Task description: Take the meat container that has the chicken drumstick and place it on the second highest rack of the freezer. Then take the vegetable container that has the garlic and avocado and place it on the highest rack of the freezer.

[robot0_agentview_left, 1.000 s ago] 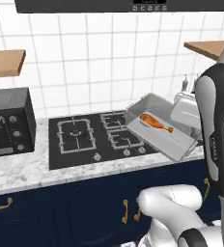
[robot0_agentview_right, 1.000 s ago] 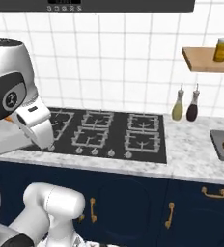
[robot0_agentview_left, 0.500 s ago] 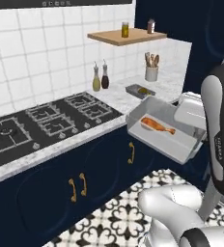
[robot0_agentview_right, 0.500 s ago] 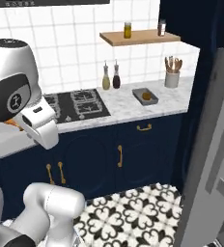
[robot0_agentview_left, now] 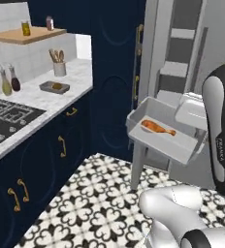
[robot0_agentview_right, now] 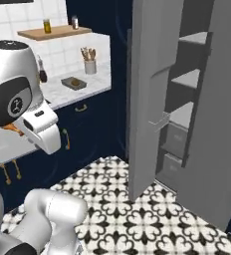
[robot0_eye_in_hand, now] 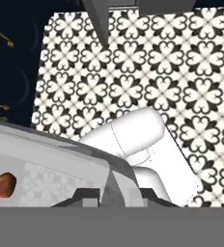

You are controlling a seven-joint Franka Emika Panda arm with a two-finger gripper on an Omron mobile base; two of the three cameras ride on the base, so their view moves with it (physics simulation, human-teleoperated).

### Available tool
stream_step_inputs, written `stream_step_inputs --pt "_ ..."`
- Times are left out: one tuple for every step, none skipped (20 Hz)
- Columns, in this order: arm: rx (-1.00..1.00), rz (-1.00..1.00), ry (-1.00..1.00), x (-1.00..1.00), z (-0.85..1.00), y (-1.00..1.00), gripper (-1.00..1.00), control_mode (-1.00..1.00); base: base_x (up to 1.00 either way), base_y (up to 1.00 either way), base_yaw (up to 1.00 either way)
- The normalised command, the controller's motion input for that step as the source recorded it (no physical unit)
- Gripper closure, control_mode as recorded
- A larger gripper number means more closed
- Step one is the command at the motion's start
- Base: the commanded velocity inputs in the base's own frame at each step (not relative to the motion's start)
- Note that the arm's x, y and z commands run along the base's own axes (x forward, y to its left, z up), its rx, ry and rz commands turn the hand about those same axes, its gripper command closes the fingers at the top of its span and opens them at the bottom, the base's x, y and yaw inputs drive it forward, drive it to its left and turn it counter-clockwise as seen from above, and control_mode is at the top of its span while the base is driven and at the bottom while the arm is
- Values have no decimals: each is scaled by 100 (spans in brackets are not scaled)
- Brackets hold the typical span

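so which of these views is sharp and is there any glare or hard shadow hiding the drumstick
Left base view: soft, slightly blurred render with even light; the chicken drumstick reads plainly in its tray, without glare. Right base view: equally soft; the freezer shelves are flat grey. Hand view: floor tiles crisp; the picture's left edge crops the drumstick to an orange tip.

The freezer (robot0_agentview_right: 197,94) is seen with its grey door (robot0_agentview_right: 147,94) swung open and standing edge-on at the left of the opening. Open gaps are left above the highest rack (robot0_agentview_right: 194,38) and the second highest rack (robot0_agentview_right: 187,78). The patterned floor (robot0_agentview_right: 152,214) before it lies bare. The dark cabinets (robot0_agentview_left: 46,160) bound the left.
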Motion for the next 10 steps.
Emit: stream_step_inputs --pt "0 0 0 0 0 0 100 100 -75 0 -71" --pt "0 0 0 0 0 0 100 100 -48 -6 -75" --pt "0 0 0 0 0 0 100 100 -15 -18 -79" --pt "0 0 0 0 0 0 100 100 0 -21 -81" --pt "0 0 0 0 0 0 100 100 1 -19 -81" --pt "0 0 0 0 0 0 100 100 10 -9 -79" --pt "0 0 0 0 0 0 100 100 14 -5 -79" --pt "0 0 0 0 0 0 100 100 23 0 -77" --pt "0 0 0 0 0 0 100 100 35 0 -73" --pt "0 0 0 0 0 0 100 100 61 4 -65"
